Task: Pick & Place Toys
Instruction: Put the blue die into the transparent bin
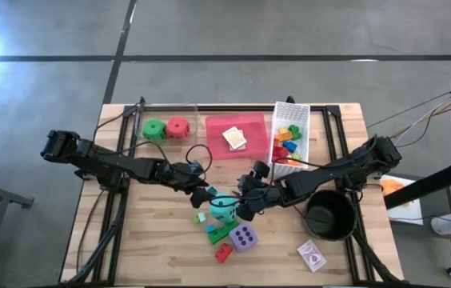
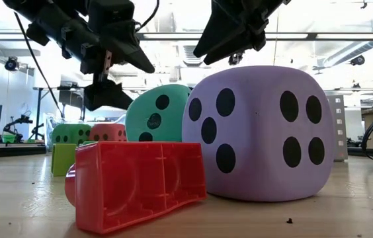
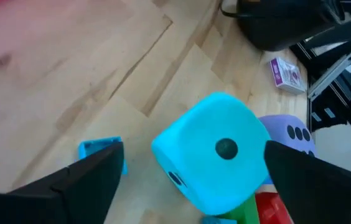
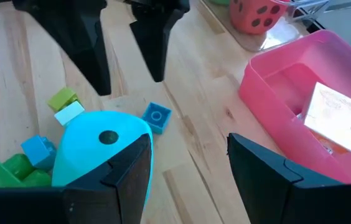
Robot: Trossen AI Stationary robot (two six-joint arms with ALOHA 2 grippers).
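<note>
Teal die (image 1: 224, 207) sits on the wooden table (image 1: 153, 240) at centre frame, between both grippers. Left gripper (image 1: 202, 194) hangs just upper-left of it, fingers spread wide, holding nothing. Right gripper (image 1: 243, 202) is beside it on the right, fingers parted and empty. Purple die (image 1: 243, 237) lies just below.

teal die (image 1: 224, 207), black pips
</note>
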